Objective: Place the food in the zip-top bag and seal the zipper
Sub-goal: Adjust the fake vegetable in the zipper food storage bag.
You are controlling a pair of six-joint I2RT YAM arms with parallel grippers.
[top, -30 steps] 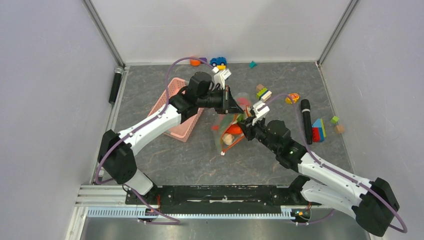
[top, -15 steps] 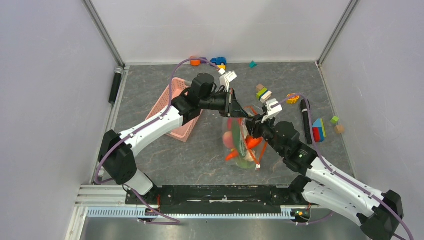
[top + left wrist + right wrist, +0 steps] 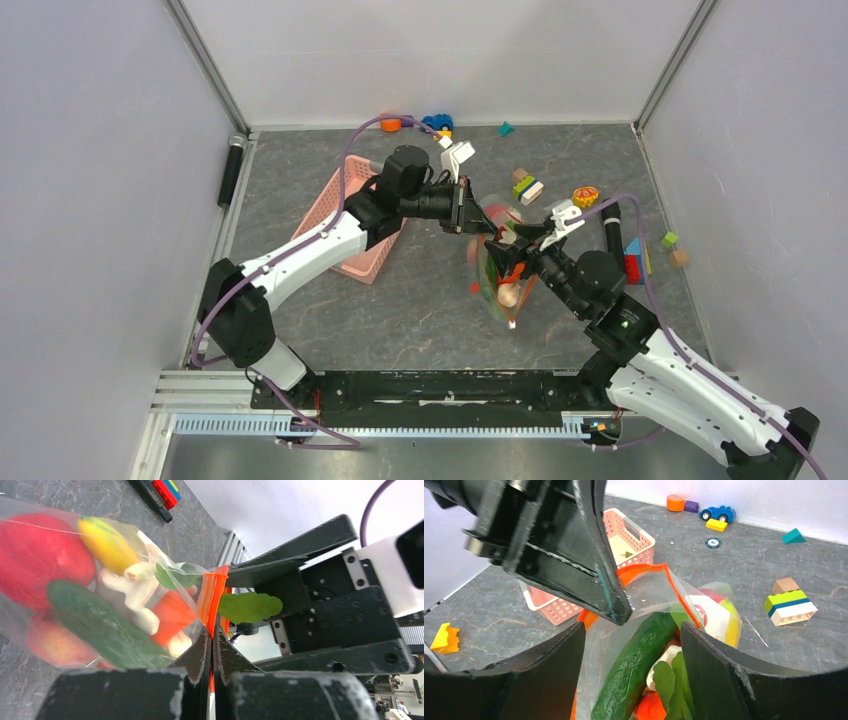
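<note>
Since a second ago, the right claw (image 3: 507, 240) has spread its fingers apart after being nearly pressed together, and the zip-top bag (image 3: 497, 278) has shifted slightly farther right, away from the pink basket.

From the overhead camera, the left claw (image 3: 474, 222) sits just right of the basket and holds the bag's upper edge. The bag hangs below it, filled with the food (image 3: 507, 290): green, orange and pale shapes show through the plastic. The right claw hovers right beside the bag's mouth. Toy blocks (image 3: 526, 187) lie on the table (image 3: 400, 310) beyond the bag, well apart from it.

From the left wrist camera, the left claw (image 3: 212, 652) is pressed together, pinching the orange-red zipper (image 3: 210, 596) strip. Beside that strip, inside the bag (image 3: 30, 525), lie a red tomato (image 3: 35, 555), a yellow banana (image 3: 107, 542), a cucumber (image 3: 100, 627) and a white mushroom (image 3: 137, 590). A green leaf (image 3: 247, 607) pokes out past the zipper.

From the right wrist camera, the right claw's fingers (image 3: 714, 670) stand wide on either side of the bag's mouth, gripping nothing. The zipper (image 3: 649, 570) gapes open above a cucumber (image 3: 639, 665).

Judging from this, the food looks loaded and the right claw has let go; the mouth is still unsealed, and the protruding leaf may block the zipper.
</note>
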